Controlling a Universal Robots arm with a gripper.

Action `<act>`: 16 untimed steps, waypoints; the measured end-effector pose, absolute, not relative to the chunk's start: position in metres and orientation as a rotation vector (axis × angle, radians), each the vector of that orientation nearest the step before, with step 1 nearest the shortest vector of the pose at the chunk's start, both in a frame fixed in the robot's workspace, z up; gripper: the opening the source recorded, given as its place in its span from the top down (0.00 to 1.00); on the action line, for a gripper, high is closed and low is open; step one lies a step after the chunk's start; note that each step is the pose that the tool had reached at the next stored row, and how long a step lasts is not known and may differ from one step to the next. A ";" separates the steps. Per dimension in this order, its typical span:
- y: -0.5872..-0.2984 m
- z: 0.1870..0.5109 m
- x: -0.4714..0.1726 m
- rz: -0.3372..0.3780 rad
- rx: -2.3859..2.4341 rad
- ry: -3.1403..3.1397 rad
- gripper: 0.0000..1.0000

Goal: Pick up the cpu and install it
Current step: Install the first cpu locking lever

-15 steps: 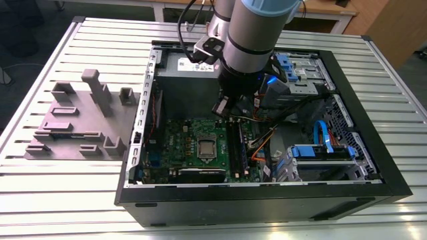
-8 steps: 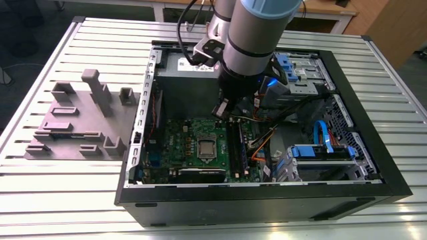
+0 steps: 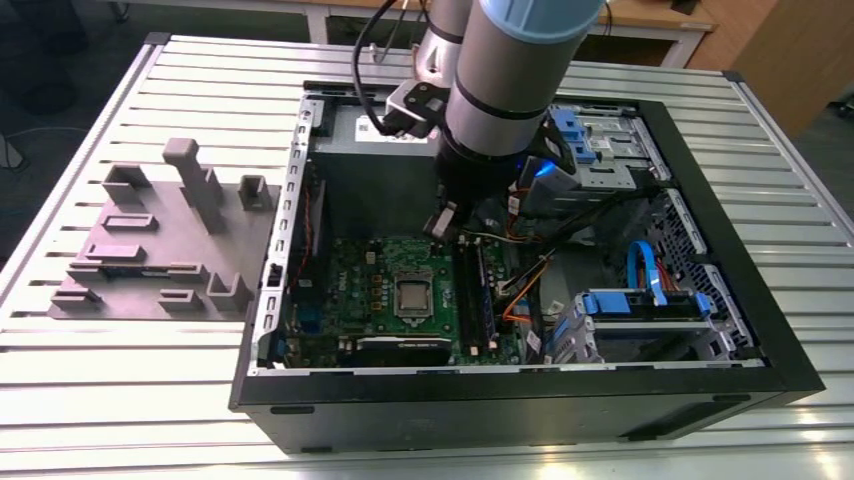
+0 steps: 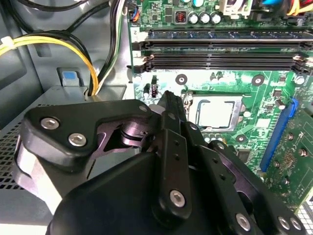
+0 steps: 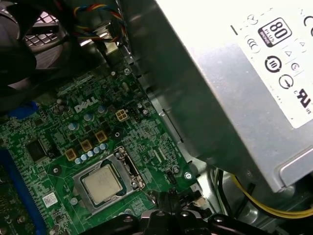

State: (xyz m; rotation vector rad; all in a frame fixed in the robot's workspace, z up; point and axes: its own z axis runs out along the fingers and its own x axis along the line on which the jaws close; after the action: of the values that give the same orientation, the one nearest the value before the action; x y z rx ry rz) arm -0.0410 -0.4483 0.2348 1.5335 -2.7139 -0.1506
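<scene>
Ribbed metal worktop [image 3: 134, 390] carries open black computer case [image 3: 534, 395]. Grey robot arm [image 3: 514, 80] reaches down inside, above green rectangular motherboard [image 3: 367, 290]. Black claw [image 4: 168, 105] hangs just off socket, fingers seemingly pressed together, nothing held. Small silvery-grey square cpu [image 4: 215, 113] lies flat, seated within silver socket frame [image 5: 124, 161] on motherboard.

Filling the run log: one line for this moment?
cpu: lying in socket | gripper: above motherboard, beside socket, holds nothing | case: open
</scene>
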 end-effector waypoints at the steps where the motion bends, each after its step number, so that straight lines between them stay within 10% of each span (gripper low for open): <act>1: -0.448 0.235 -0.041 -0.151 1.534 -2.714 0.89; 16: -0.450 0.235 -0.042 -0.151 1.542 -2.709 0.89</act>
State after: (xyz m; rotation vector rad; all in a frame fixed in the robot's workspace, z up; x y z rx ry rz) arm -0.0416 -0.4500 0.2348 1.5424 -2.7086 -0.1505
